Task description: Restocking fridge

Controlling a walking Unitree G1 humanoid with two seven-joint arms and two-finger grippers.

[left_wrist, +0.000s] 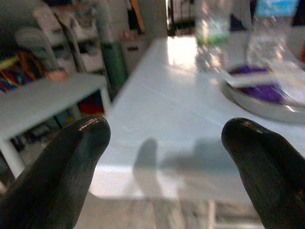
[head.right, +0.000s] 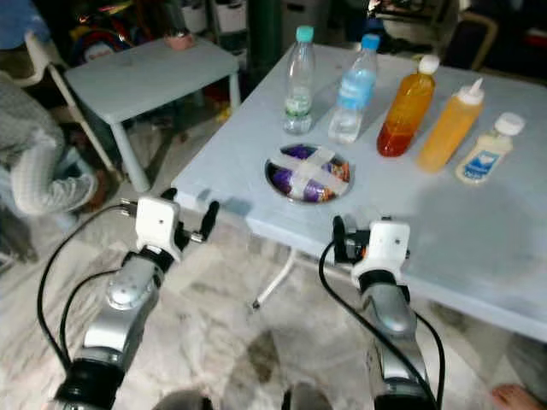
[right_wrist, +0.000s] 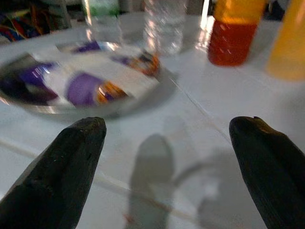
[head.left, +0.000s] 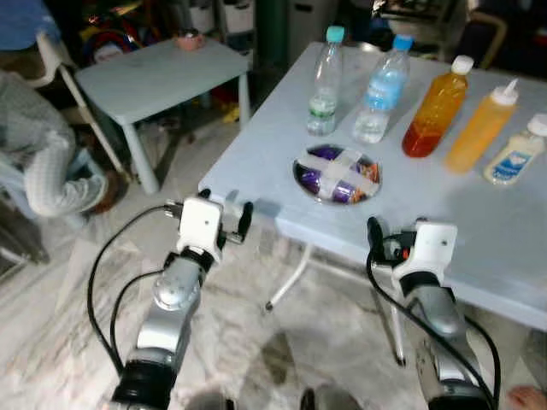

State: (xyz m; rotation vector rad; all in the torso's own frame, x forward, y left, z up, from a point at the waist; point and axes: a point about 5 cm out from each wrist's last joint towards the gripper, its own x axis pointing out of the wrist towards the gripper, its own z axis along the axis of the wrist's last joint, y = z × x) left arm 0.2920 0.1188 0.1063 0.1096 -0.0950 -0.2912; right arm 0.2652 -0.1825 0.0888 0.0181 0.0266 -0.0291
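Both your grippers are spread wide with nothing in them: the left gripper [head.left: 225, 215] hangs just off the near corner of the table [head.left: 479, 222], and the right gripper [right_wrist: 167, 157] sits low over the tabletop, near the front edge. The foil dish [head.left: 337, 174] taped with a white cross is just ahead of them. Behind it stand two water bottles [head.left: 325, 82], an orange juice bottle [head.left: 437, 108], a yellow squeeze bottle [head.left: 481, 127] and a small white bottle [head.left: 514, 153].
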